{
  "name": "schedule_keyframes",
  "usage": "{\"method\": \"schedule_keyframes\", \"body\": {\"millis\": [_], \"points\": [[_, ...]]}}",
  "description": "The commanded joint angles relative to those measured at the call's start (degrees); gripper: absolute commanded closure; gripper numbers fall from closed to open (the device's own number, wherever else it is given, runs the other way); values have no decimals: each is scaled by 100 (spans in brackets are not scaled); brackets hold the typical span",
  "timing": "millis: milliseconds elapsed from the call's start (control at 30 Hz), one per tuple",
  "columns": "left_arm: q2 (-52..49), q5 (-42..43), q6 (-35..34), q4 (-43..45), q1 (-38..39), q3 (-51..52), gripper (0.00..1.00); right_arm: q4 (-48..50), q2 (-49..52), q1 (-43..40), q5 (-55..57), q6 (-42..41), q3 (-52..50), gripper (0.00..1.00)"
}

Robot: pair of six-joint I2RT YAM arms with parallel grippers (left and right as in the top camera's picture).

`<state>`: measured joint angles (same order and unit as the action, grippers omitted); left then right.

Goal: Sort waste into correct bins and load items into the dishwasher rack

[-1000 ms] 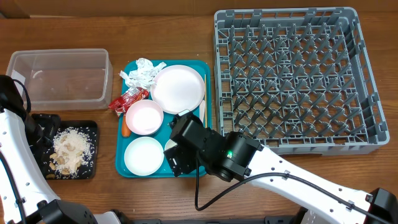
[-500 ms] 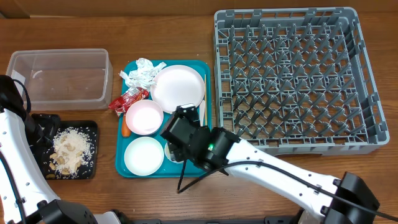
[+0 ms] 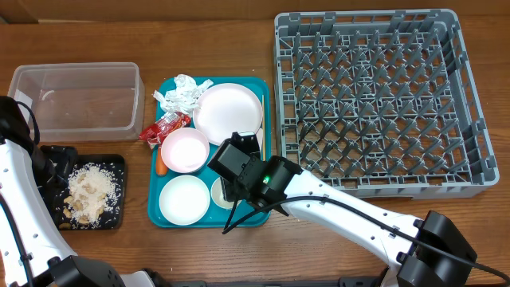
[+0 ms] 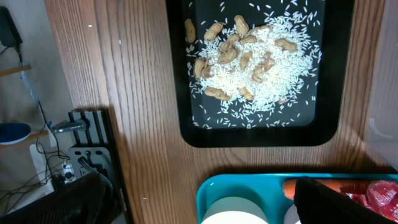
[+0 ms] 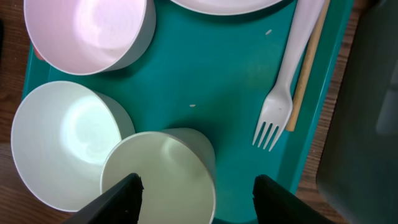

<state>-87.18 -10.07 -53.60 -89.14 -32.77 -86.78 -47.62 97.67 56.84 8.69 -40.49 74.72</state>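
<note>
cup (image 5: 158,174) sits between spread fingers of right gripper (image 5: 198,183), white bowl (image 5: 62,137) rim just beside, fork (image 5: 280,99) apart.

Right white-and-black arm (image 3: 343,211) stretched diagonally from lower right toward centre. Right black 2-finger gripper (image 5: 198,183) pointing down, fingers (image 5: 121,196) half open, empty. Left white arm (image 3: 16,191) along left edge. Left black gripper (image 4: 202,186) spread wide, empty.

I see the wooden table (image 3: 215,40) carrying four things directly: clear tub (image 3: 80,104), black tray (image 3: 118,163) just beside it, teal tray (image 3: 154,203) in the middle, and grey rack (image 3: 374,104).
</note>
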Motion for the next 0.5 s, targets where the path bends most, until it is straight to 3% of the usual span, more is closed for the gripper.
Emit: {"method": "schedule_keyframes", "body": {"millis": [0,467], "points": [[-15,-83,90,-7,-20,-59,0,20,-229,109,-103,7,166,39],[-15,-83,90,-4,-20,-59,0,516,76,647,-129,-9,251,39]]}}
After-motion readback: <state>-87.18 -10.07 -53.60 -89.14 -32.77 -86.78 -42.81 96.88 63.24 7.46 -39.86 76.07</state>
